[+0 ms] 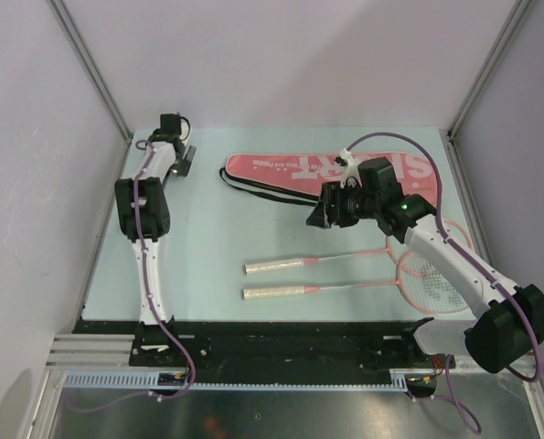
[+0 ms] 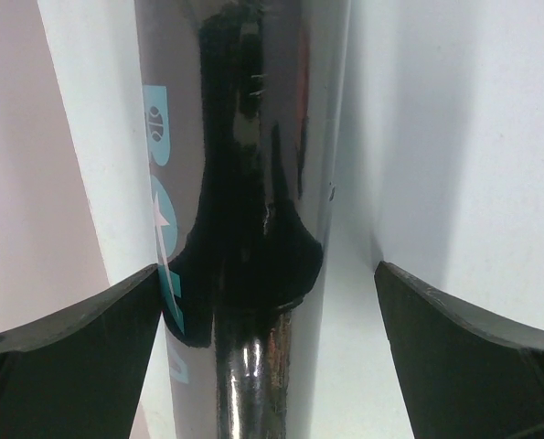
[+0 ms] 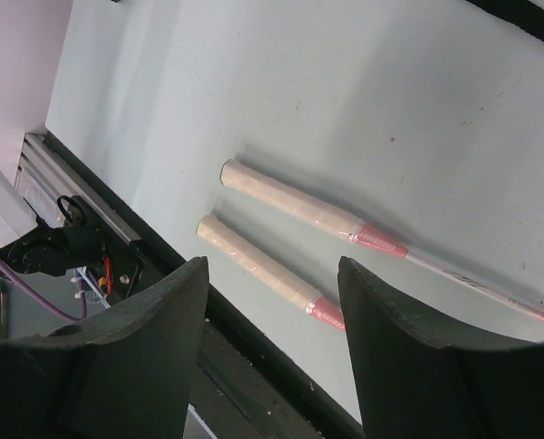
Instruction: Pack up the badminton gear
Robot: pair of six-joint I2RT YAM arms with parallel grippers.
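Note:
The black tube (image 2: 244, 137) with teal letters fills the left wrist view, running away between the fingers of my left gripper (image 2: 267, 270). That gripper is open, its left finger close to the tube and its right finger apart from it; it sits at the table's far left corner (image 1: 184, 163). The pink "SPORT" bag (image 1: 290, 169) with its black strap (image 1: 253, 189) lies at the back. Two pink rackets lie side by side, white handles (image 1: 273, 265) (image 1: 273, 293) pointing left, heads (image 1: 427, 274) under my right arm. My right gripper (image 1: 322, 215) (image 3: 272, 265) is open and empty above the table. No shuttlecocks show.
A black rail (image 1: 281, 343) runs along the near table edge and also shows in the right wrist view (image 3: 253, 366), with cables (image 3: 61, 251) beside it. White walls and metal posts (image 1: 89, 69) close in the table on three sides.

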